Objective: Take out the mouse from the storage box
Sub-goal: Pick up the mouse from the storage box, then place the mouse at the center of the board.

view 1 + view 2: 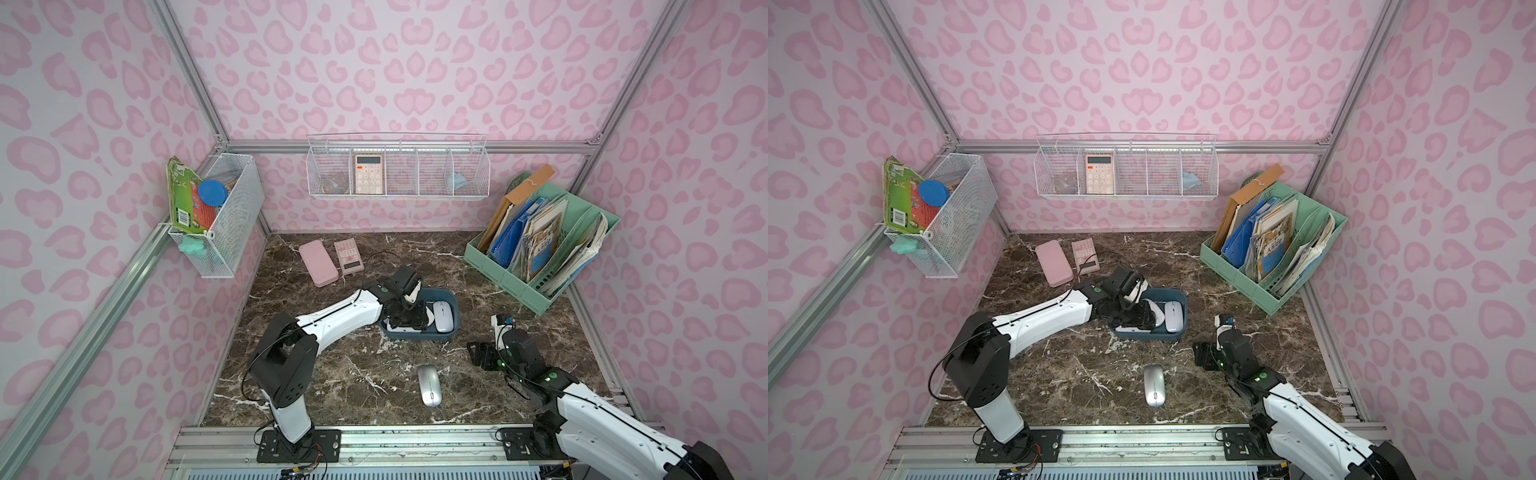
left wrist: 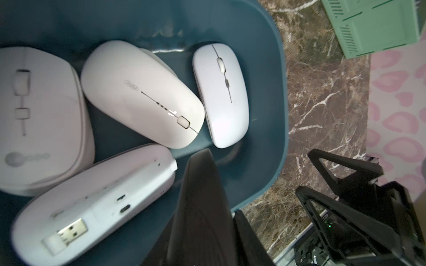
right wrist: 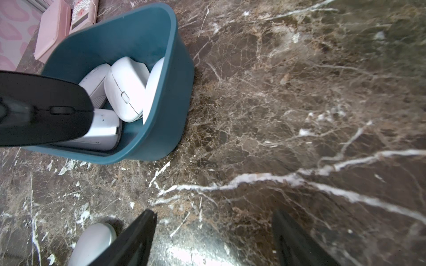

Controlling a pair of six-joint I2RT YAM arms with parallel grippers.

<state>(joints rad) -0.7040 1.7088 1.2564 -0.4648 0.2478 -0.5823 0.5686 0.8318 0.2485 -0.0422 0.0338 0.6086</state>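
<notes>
Lying in the storage box point(image 2: 269, 119) are several white mice point(image 2: 138, 96).

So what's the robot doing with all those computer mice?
It is emptying the blue storage box. One silver mouse already lies out on the table. Four white mice are in the box. The left gripper is down at the box, holding a black mouse, and the right gripper hangs open over the table beside it.
</notes>
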